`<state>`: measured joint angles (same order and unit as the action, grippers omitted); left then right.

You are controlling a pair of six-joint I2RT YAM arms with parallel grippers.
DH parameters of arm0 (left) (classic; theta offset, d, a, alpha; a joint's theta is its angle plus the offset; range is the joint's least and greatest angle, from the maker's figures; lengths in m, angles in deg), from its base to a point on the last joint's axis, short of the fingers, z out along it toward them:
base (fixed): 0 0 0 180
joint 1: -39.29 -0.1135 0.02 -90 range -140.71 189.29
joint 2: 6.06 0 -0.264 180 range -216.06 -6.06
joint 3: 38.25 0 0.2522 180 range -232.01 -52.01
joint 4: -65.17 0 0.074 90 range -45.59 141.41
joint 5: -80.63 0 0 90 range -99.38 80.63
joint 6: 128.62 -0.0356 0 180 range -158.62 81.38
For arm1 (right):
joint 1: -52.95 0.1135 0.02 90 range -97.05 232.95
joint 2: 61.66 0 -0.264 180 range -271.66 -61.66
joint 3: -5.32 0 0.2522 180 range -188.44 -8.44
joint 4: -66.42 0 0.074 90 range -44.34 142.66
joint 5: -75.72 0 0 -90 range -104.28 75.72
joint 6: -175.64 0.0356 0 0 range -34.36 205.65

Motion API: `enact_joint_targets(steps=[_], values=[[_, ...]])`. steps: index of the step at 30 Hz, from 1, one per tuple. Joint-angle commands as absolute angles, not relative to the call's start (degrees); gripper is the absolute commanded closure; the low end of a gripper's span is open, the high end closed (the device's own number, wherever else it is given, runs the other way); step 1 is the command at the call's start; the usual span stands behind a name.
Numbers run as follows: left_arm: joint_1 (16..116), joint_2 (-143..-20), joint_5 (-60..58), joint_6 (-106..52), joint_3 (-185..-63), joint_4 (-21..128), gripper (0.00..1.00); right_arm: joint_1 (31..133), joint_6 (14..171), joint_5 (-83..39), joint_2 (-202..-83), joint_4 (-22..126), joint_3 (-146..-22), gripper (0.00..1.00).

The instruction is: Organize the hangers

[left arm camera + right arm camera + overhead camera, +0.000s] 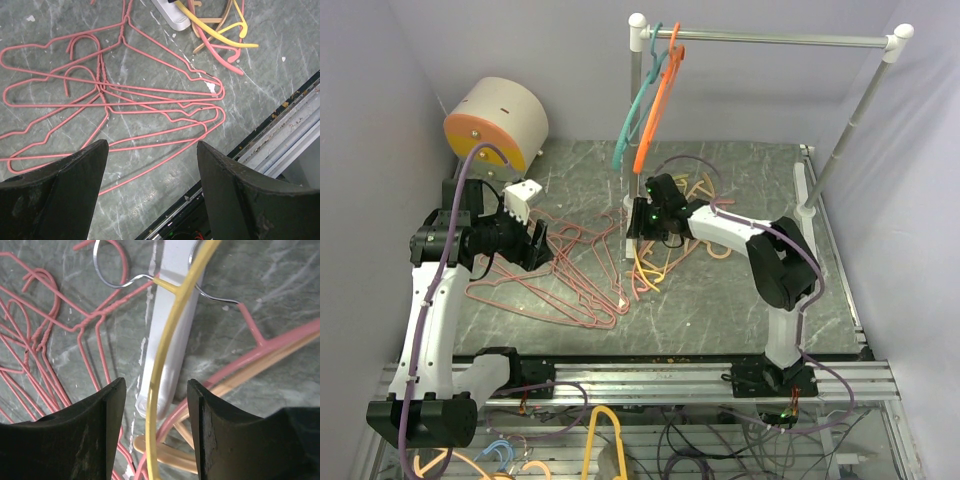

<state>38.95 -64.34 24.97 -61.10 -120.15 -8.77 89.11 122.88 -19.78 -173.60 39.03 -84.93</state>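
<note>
Several thin pink wire hangers (560, 290) lie tangled on the marble table; in the left wrist view the same pink wire hangers (125, 95) spread out ahead of my left gripper (152, 150). That left gripper (542, 248) hovers open at their left edge with nothing between its fingers. A teal hanger (638, 105) and an orange hanger (658, 105) hang on the silver rail (770, 39). My right gripper (645, 222) is low by the rail's left post. Its jaws, right gripper (156, 390), stand apart astride a yellow hanger (167, 340) without touching it. A peach hanger (165, 452) lies beneath.
The rail's white foot (170, 315) lies under the yellow hanger, with a thicker pink plastic hanger (280, 340) to its right. A beige drum with an orange face (495, 125) sits back left. The table's metal front edge (670, 375) is near.
</note>
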Motion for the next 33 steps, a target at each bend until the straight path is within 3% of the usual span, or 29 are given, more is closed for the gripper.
enact_joint_targets(steps=[1, 10, 18, 21, 33], values=[[38.41, -63.33, 25.76, -61.04, -119.68, -7.14, 0.17, 90.90, 121.88, -16.68, -175.81, 37.73, -88.20, 0.50], [38.24, -63.04, 25.59, -60.90, -119.68, -7.03, 0.17, 91.70, 120.83, -13.91, -179.42, 35.16, -91.08, 0.58], [38.14, -62.97, 25.39, -60.78, -119.68, -7.04, 0.17, 91.71, 120.55, -13.06, -179.73, 34.53, -91.44, 0.85], [38.01, -62.76, 25.25, -60.70, -119.60, -6.99, 0.17, 91.69, 120.37, -12.04, -177.81, 34.47, -90.70, 0.99], [37.79, -61.80, 24.88, -60.52, -119.60, -6.85, 0.17, 91.31, 123.38, -6.06, -152.48, 29.65, -80.31, 1.00]])
